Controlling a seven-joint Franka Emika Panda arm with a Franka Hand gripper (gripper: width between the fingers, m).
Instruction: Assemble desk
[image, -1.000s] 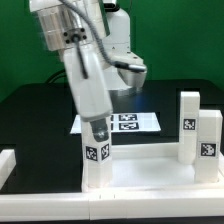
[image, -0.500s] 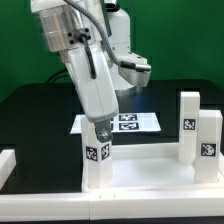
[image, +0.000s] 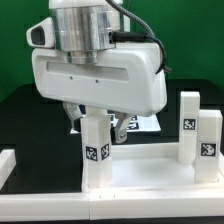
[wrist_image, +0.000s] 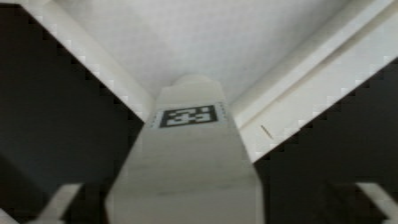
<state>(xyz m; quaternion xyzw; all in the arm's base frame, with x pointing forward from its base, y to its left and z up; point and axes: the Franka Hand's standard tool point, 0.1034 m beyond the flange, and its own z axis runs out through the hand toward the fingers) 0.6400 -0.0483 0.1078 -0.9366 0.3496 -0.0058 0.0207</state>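
My end effector (image: 97, 125) is open around the top of a leg (image: 96, 152) standing on the tabletop's (image: 150, 171) near-left corner. Two more legs (image: 187, 126) stand far right. I judge seating underway; next, twist it home.

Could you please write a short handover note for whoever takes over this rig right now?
Pincer: it sits directly over the top of the front leg. In the wrist view the fingertips flank that leg, but they do not clamp it.
Parts: the tabletop lies flat at the front. The front leg stands upright on it at the exterior view's left. Two more legs stand upright at the exterior view's right. The marker board lies behind, partly hidden by the arm.
Done: three legs are up.
Left: confirm the front leg is seated, and find any fourth leg, which is not visible.
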